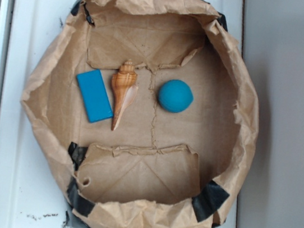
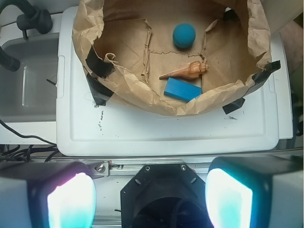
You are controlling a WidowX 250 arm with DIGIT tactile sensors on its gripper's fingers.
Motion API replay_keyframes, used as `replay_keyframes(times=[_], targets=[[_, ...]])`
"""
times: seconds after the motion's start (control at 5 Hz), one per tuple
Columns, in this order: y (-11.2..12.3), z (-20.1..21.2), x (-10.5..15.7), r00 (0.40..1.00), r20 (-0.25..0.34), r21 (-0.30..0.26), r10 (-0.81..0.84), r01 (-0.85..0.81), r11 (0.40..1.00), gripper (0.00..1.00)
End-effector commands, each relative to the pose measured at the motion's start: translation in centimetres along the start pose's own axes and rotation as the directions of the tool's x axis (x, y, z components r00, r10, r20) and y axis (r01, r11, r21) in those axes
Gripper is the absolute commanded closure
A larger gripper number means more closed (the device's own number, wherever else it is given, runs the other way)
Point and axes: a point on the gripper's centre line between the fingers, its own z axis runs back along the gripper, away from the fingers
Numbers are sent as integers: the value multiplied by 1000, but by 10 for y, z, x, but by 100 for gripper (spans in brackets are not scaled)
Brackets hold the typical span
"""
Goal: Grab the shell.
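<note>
The shell [image 1: 123, 91] lies flat on the floor of a brown paper basin [image 1: 238, 103], whorled end toward the far wall, thin point toward the near flap. A blue block [image 1: 94, 95] sits just beside it, a teal ball [image 1: 175, 96] apart on the other side. The basin's raised walls corral all three. The claw [image 2: 149, 199] hangs back off the white counter [image 2: 166, 128], pads [image 2: 71, 202] spread wide, holding nothing.

My gripper [image 2: 149, 199] is cut off by the wrist view's bottom edge, and its pads [image 2: 71, 202] are blurred and glowing, so their surface can't be read. In that view the bag's [image 2: 156, 107] near wall comes right up to the block's [image 2: 183, 89] lower edge. The exterior view crops the bag's bottom rim.
</note>
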Motion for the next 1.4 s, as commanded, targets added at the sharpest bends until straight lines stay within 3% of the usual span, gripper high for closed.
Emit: replay_keyframes(times=[0.0, 0.2, 0.4, 1.0, 1.2], targets=[[0, 0, 0, 1000, 0, 0, 0, 0, 1000, 0], [14, 0, 37, 994, -32, -17, 109, -110, 994, 0], [17, -8, 65, 993, -25, -41, 112, -113, 993, 0], [17, -8, 65, 993, -25, -41, 112, -113, 993, 0], [46, -59, 100, 989, 9, 5, 147, -147, 989, 0]])
